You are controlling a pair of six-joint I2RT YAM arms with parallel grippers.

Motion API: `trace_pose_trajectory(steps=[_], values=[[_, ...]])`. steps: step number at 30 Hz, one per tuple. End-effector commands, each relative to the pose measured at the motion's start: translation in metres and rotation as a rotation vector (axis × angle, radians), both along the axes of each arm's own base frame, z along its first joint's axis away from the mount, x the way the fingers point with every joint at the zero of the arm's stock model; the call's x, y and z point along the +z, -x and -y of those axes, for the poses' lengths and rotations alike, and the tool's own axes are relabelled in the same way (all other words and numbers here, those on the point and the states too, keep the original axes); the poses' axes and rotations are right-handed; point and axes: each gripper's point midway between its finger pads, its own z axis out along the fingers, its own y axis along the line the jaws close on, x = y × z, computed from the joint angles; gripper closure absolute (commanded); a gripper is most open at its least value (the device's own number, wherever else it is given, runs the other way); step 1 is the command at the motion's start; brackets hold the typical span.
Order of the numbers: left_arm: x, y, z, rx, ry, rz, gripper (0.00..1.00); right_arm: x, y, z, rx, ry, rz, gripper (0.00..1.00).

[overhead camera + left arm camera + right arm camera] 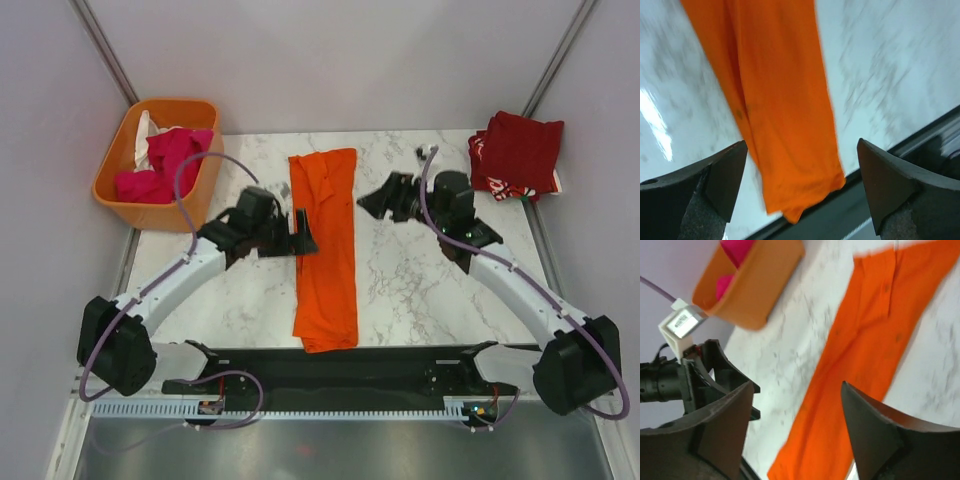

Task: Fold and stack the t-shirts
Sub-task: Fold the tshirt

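A bright orange t-shirt (325, 250), folded into a long narrow strip, lies down the middle of the marble table (420, 280). My left gripper (306, 232) hovers at its left edge, open and empty. In the left wrist view the left gripper (801, 144) looks down on the orange t-shirt (785, 110) near the table's front edge. My right gripper (372, 198) hangs just right of the strip, open with nothing in it. The right wrist view has the right gripper (796, 386) above the orange t-shirt (865, 365). Dark red t-shirts (517, 153) are stacked at the far right corner.
An orange plastic basket (130, 190) stands at the far left corner, holding a magenta t-shirt (165, 160) and a white one (150, 128). The right wrist view shows the basket (755, 290) and the left arm's wrist (690, 370). Grey walls enclose the table.
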Motion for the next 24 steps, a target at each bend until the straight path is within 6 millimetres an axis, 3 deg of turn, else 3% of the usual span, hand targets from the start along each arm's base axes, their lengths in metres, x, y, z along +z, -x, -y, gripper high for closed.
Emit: trace_pose_trajectory(steps=[1,3,4,5,6,7,9,10,16,24], values=[[-0.092,0.086,-0.002,0.009,-0.071,-0.278,0.02,-0.11,0.067,0.012,0.0,0.108,-0.261,0.24],[-0.093,0.117,0.003,-0.01,-0.03,-0.293,0.02,-0.118,0.095,0.016,0.013,0.103,-0.272,0.29],[-0.112,0.135,-0.004,-0.023,-0.058,-0.327,0.02,-0.128,0.108,0.015,0.028,0.107,-0.298,0.31],[-0.106,0.144,-0.006,-0.041,-0.038,-0.297,0.02,-0.152,0.131,0.011,0.064,0.132,-0.359,0.32],[-0.109,0.152,-0.007,-0.059,-0.038,-0.293,0.02,-0.156,0.142,0.01,0.08,0.133,-0.361,0.32],[-0.121,0.162,-0.013,0.004,-0.019,-0.343,0.04,-0.177,0.161,0.008,0.105,0.165,-0.4,0.32],[-0.118,0.17,-0.016,0.024,0.026,-0.336,0.06,-0.192,0.176,0.009,0.103,0.164,-0.444,0.32],[-0.127,0.176,-0.02,0.029,0.019,-0.353,0.08,-0.208,0.187,0.01,0.108,0.18,-0.476,0.32],[-0.146,0.193,-0.024,0.051,0.015,-0.425,0.13,-0.233,0.216,0.003,0.136,0.176,-0.55,0.33],[-0.164,0.21,-0.011,0.027,0.025,-0.486,0.3,-0.247,0.229,-0.011,0.161,0.203,-0.586,0.38]])
